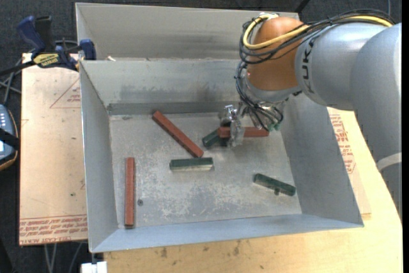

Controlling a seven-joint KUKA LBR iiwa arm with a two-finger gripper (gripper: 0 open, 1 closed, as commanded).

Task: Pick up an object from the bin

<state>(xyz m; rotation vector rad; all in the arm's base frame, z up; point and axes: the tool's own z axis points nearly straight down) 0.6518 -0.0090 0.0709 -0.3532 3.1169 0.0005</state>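
My gripper (232, 130) is low over the bin floor, right of the middle and toward the back. Directly under it lies a short red-brown bar (255, 133), whose right end sticks out from beneath the gripper. A small dark green bar (211, 139) lies tilted against the gripper's left side. I cannot make out whether either piece is gripped or only touched. A longer red-brown bar (177, 133) lies diagonally just to the left.
A green bar (191, 164) lies flat in the middle of the floor. Another green bar (274, 185) rests near the front right. A long red-brown bar (130, 192) lies along the left wall. The arm's orange cover and cables hang above the gripper.
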